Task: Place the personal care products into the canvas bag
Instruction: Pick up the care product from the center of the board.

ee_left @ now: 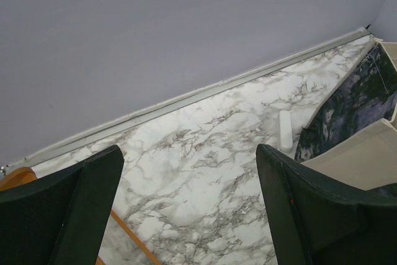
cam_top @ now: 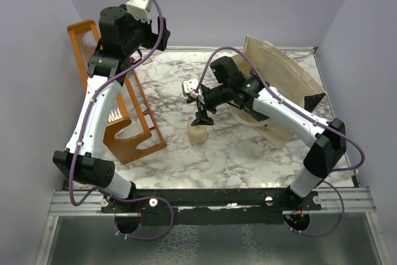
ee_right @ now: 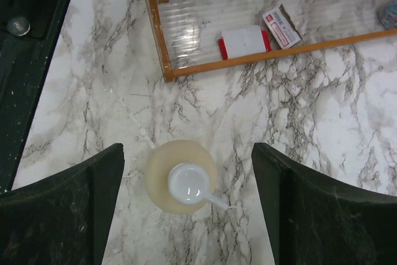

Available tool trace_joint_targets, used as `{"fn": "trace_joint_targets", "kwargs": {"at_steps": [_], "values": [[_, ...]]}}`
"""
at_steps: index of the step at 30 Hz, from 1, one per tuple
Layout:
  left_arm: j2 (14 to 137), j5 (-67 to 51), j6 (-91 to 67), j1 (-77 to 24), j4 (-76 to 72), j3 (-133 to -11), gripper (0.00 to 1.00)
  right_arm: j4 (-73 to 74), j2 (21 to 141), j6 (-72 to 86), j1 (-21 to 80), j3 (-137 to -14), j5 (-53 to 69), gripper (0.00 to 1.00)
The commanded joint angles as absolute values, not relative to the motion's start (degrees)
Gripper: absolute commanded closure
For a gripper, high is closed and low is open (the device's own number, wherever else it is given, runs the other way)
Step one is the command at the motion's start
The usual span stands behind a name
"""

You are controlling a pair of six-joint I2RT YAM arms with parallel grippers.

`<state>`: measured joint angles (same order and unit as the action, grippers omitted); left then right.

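**Right end effector sitting over the pump bottle**

The right end effector (ee_right: 188,153) is spread wide and grasping nothing. The beige pump bottle (ee_right: 180,184) stands upright on the marble worktop (cam_top: 248,153) straight below it, between the two fingers and touching neither. The orange rack (ee_right: 248,60) is just ahead of it, and the canvas bag (cam_top: 279,72) is back behind its wrist. The left end effector (ee_left: 189,153) hangs up high, also released and empty, with the bag off to its right.
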<state>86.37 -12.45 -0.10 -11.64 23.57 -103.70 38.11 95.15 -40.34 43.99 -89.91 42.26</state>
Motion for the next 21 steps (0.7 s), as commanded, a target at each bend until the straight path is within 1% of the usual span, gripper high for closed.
{"fn": "trace_joint_targets", "kwargs": {"at_steps": [1, 6, 10, 16, 21], "values": [[86.1, -14.2, 0.0, -11.3, 21.5, -103.7, 0.09, 42.3, 99.1, -46.5, 44.6, -92.1, 41.8, 0.19], [86.1, -14.5, -0.2, -11.3, 21.4, -103.6, 0.09, 48.5, 103.5, -51.3, 44.6, -94.9, 42.4, 0.26], [85.9, -14.5, 0.0, -11.3, 21.4, -103.5, 0.09, 49.0, 103.8, -52.7, 44.6, -93.9, 41.7, 0.34], [85.8, -15.1, 0.0, -11.3, 21.4, -103.4, 0.09, 49.9, 103.2, -54.2, 44.6, -94.4, 39.0, 0.37], [85.6, -15.2, -0.1, -11.2, 21.4, -103.4, 0.09, 50.7, 102.8, -55.0, 44.6, -94.7, 37.2, 0.44]]}}
